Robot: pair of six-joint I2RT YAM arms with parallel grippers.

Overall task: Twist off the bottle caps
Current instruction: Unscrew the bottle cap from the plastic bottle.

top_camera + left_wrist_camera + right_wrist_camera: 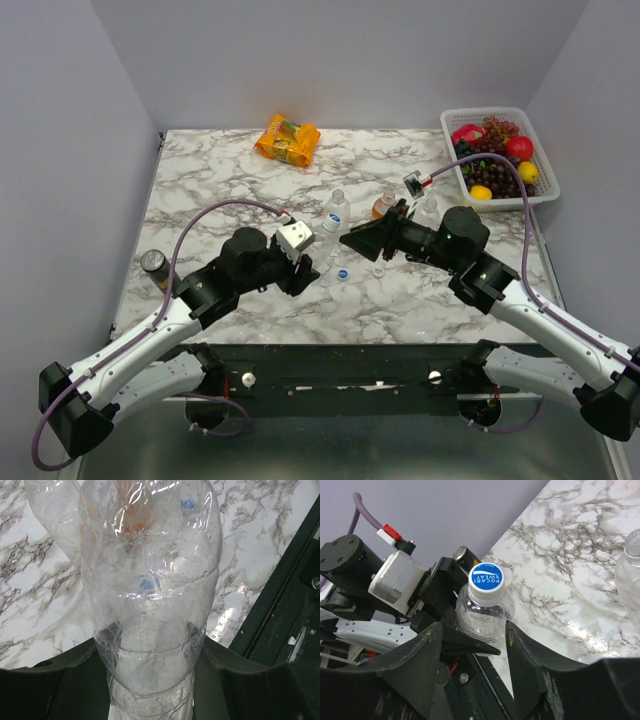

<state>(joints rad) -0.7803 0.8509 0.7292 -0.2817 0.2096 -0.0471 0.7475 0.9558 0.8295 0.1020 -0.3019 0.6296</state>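
A small clear plastic bottle (pixel 483 611) is clamped by its body between the black fingers of the left gripper (pixel 306 268), just short of the table's middle towards six o'clock. Its round blue screw cap (pixel 486 577) is seated on the neck. The right gripper (pixel 473 626) is set with its fingers apart, both still short of that bottle, the cap standing clear beyond the tips.

A loose blue cap (pixel 343 273) is seen lying just at three o'clock of the held bottle, and a small white round cap (pixel 378 270) further the same way. At twelve o'clock a clear bottle is stood, with a bottle of orange liquid (pixel 384 206) and another clear bottle (pixel 428 210) at one to two o'clock, the last partly masked by the right wrist. An orange snack packet (pixel 288 138) is placed near the far edge, a white mesh basket (pixel 492 110) of fruit at the far right corner, and a dark can (pixel 154 266) at the nine o'clock edge.

The white-and-grey marble tabletop (pixel 230 180) is enclosed by plain grey walls.

Through the held bottle's walls only blurred blue and orange patches can be made out in the left wrist view. From above, this bottle is largely covered by the left wrist.
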